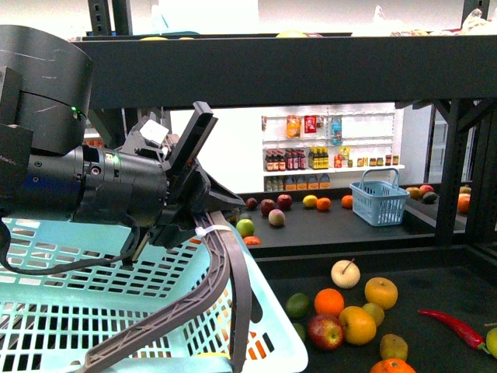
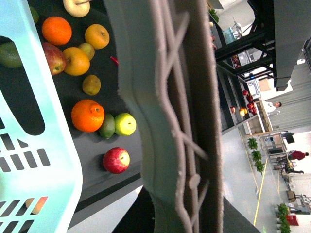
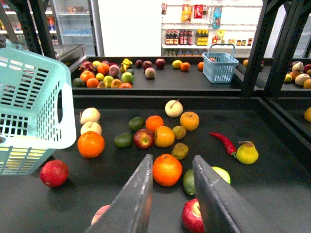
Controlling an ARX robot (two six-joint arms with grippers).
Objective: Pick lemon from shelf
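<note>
Black shelf [image 3: 272,160] deck: our right gripper [image 3: 171,194], jaws apart, hovers seeking a lemon; left gripper [image 1: 203,203] clamps the basket handle [image 1: 221,272], ready.

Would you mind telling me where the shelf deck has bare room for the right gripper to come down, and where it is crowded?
Bare deck lies on the shelf right of the red chili and yellow pear, and in front of the red apple near the teal basket. The middle is crowded: the open right gripper hovers over an orange packed among other fruit.
</note>
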